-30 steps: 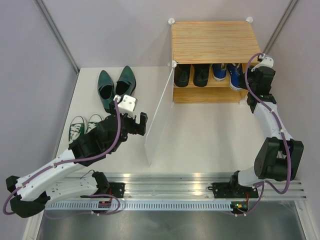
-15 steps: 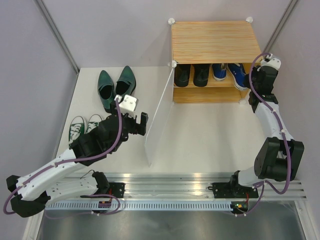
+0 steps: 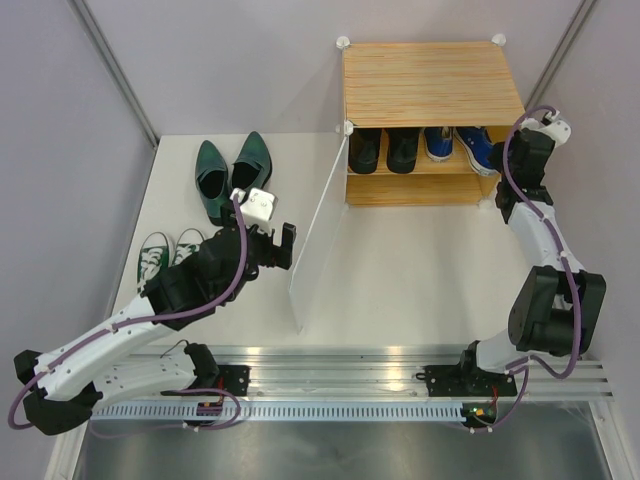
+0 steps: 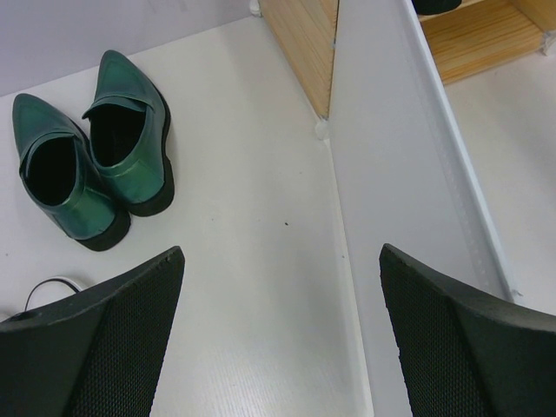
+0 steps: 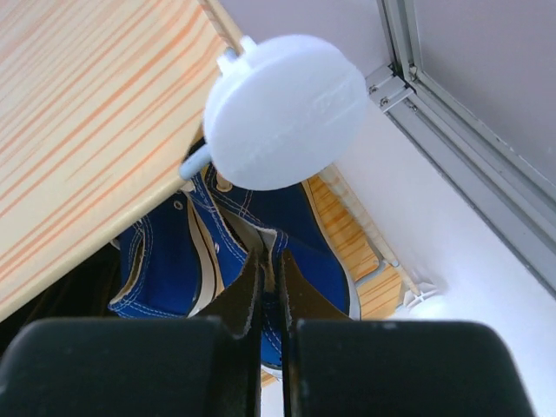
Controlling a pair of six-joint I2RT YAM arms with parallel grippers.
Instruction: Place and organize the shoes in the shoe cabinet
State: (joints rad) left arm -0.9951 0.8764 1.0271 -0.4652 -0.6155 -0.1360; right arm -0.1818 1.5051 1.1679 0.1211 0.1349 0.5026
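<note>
The left gripper (image 4: 280, 261) hangs spread wide and empty over the white table (image 3: 420, 260), between the translucent white door panel (image 4: 391, 174), swung out toward the arms, and the glossy dark green pointed leather shoes (image 4: 130, 165), which lie side by side with toes toward the back wall. The right gripper (image 5: 269, 261) is pressed closed on the edge of the outer blue canvas sneaker beside a white round corner connector (image 5: 282, 113) of the light wood-grain shoe cabinet (image 3: 430, 80). The blue canvas sneakers (image 5: 174, 252) sit on its shelf right of the black leather dress shoes (image 3: 385, 150), the outer sneaker skewed, while the green white-toed canvas sneakers (image 3: 165, 255) rest on the table by the left arm.
</note>
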